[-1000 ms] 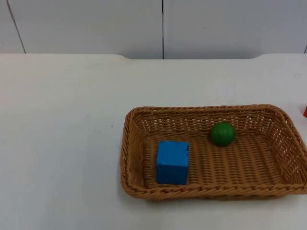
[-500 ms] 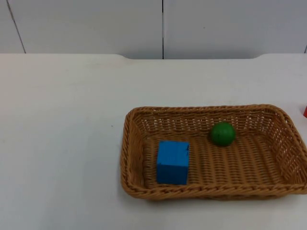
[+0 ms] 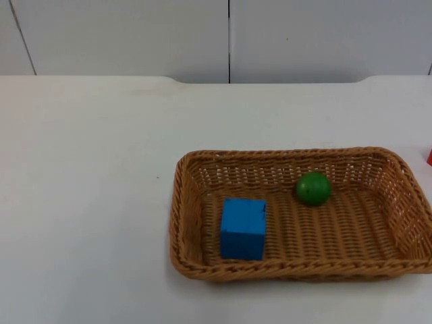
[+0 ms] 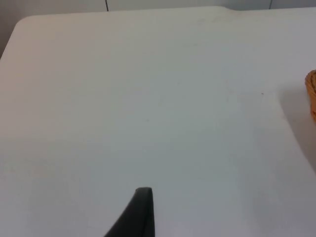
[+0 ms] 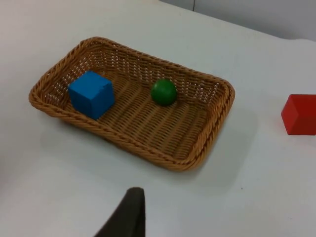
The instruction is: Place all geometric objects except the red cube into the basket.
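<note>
- Basket (image 3: 202,266): brown wicker, rectangular, sitting on the white table (image 3: 88,202) toward the right side in the top view. One bit of its rim also peeks into the left wrist view (image 4: 312,94).
- Going left to right inside it: the blue cube (image 3: 243,228) is in the basket's left half, close to the near wall, flat on the woven floor.
- Next over, the green ball (image 3: 313,188) is more toward the middle and closer to the far wall, well apart from the blue cube, not touching it.
- Red cube (image 5: 300,114) is outside the basket on the bare table, off past its right end. In the top view you just get a sliver of red at the picture's right edge (image 3: 429,156).
- Left gripper: one black fingertip (image 4: 140,212) hangs over bare table, away from the basket. Can't tell if it's spread or closed up, honestly.
- Right gripper: one black fingertip (image 5: 129,215) too, above the table on the near side of the basket, looking across at both cubes and the ball. Same deal, can't tell how it's set. Nothing visibly in it.
- Grey partition wall (image 3: 135,34) runs along the back of the table.
</note>
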`<state>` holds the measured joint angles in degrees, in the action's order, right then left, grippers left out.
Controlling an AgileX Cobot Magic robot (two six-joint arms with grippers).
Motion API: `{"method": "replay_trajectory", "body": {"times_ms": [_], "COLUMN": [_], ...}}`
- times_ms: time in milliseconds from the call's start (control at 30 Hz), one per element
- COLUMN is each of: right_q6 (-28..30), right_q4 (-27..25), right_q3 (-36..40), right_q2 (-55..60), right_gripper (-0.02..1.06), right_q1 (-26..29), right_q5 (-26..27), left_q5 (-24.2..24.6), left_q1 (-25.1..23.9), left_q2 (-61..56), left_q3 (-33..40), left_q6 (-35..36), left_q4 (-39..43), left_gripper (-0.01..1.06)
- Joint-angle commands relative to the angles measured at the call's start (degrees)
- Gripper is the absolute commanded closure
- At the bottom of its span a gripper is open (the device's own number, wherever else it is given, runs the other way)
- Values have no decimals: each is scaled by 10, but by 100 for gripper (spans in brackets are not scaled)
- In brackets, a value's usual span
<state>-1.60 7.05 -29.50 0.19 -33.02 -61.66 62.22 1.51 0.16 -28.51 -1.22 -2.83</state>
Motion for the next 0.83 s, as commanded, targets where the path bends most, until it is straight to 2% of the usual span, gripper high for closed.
{"method": "replay_trajectory", "body": {"times_ms": [0, 333, 500, 533, 667, 800], "right_q6": [-1, -1, -1, -1, -1, -1], "right_q4": [1, 1, 1, 1, 1, 1], "right_q3": [1, 1, 1, 1, 1, 1], "right_q2": [-2, -2, -2, -2, -2, -2], "right_gripper": [-1, -1, -1, -1, -1, -1], "right_q1": [-3, 6, 113, 113, 208, 248], "right_q5": [0, 0, 0, 0, 0, 0], "left_q5": [-7, -8, -8, -8, -8, -8], "left_q1": [-2, -2, -2, -2, -2, -2], "left_q2": [-2, -2, -2, -2, -2, -2], "left_q3": [3, 3, 3, 3, 3, 3], "left_q6": [4, 4, 4, 4, 4, 4], "left_q4": [-5, -11, -11, -11, -11, -11], "left_gripper": [0, 0, 0, 0, 0, 0]}}
